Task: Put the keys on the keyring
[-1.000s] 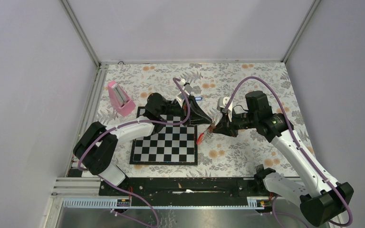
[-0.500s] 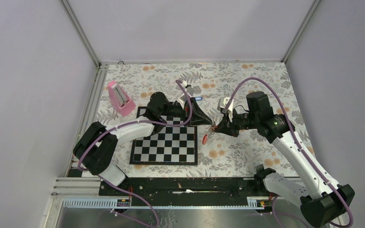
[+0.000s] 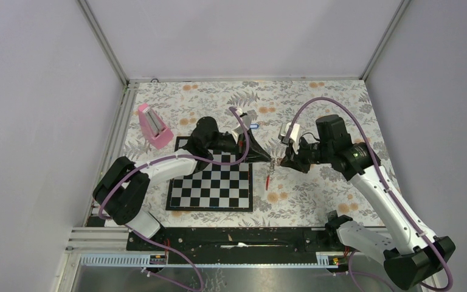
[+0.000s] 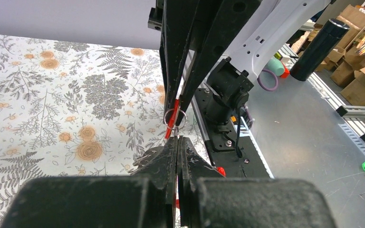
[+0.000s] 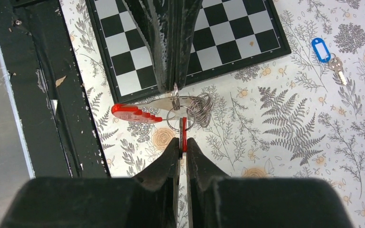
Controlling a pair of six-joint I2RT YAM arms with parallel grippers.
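Observation:
Over the floral table, just right of the chessboard (image 3: 210, 182), my two grippers meet tip to tip. My left gripper (image 4: 177, 138) is shut on the keyring's thin ring (image 5: 176, 116), and the red-and-white fob (image 5: 135, 113) hangs from it. My right gripper (image 5: 182, 141) is shut on the red tag (image 5: 184, 132) of one key, edge-on at the ring. That key's metal blade I cannot make out. The blue-tagged key (image 5: 321, 49) lies loose on the table behind the board, also seen from above as the blue key (image 3: 253, 126).
A pink wedge-shaped block (image 3: 153, 126) stands at the back left of the chessboard. The black base rail (image 5: 33, 71) runs along the near table edge. Purple cables loop over both arms above the board.
My right gripper has shifted slightly right, and my left gripper has lowered a little. The red fob, slanted before, now hangs straight down under the ring. My right jaws have closed a little tighter.

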